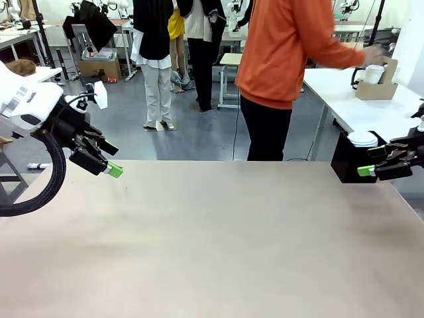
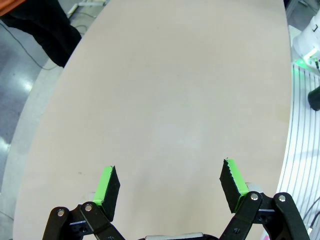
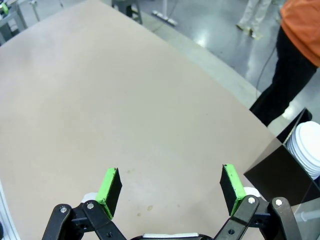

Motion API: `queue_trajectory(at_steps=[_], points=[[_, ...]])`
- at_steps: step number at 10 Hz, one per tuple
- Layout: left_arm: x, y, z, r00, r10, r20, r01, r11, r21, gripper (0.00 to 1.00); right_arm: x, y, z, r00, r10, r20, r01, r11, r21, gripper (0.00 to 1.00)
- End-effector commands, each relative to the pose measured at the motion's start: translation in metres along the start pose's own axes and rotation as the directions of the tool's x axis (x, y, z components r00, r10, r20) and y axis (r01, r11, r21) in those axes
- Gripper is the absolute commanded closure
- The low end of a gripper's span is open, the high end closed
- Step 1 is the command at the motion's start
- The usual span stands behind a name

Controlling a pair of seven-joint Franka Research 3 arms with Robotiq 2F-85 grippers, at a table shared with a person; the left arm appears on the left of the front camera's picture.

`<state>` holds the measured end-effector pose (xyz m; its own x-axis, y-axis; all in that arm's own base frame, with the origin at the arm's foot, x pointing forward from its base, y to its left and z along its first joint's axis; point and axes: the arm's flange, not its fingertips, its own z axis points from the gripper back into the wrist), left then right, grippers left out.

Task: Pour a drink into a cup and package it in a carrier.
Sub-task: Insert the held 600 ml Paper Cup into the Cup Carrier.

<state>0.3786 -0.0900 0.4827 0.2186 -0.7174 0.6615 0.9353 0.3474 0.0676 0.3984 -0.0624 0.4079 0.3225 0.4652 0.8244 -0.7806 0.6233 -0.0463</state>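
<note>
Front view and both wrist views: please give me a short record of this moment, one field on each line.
left gripper: jaws open, empty, above the table
right gripper: jaws open, empty, near the black box
black box: at the table's far right edge, white lids on it
person: turned to a side table, hand at the carrier
cup: in the carrier
</note>
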Motion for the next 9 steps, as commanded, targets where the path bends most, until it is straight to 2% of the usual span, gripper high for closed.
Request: queue_trajectory(at_steps=[1,9], points=[[-0.0003,0.0012,-0.0016,1.000,-0.002,0.015,0.002,1.000,0.003,0.00,0.0005,-0.0047,-0.0012,1.000,0.018,0.008,-0.018,1.000,0.009,0.00],[-0.0003,0.0012,-0.0016,1.000,-0.002,0.015,0.002,1.000,0.003,0.00,0.0005,-0.0047,-0.0012,1.000,0.018,0.008,-0.018,1.000,0.009,0.00]])
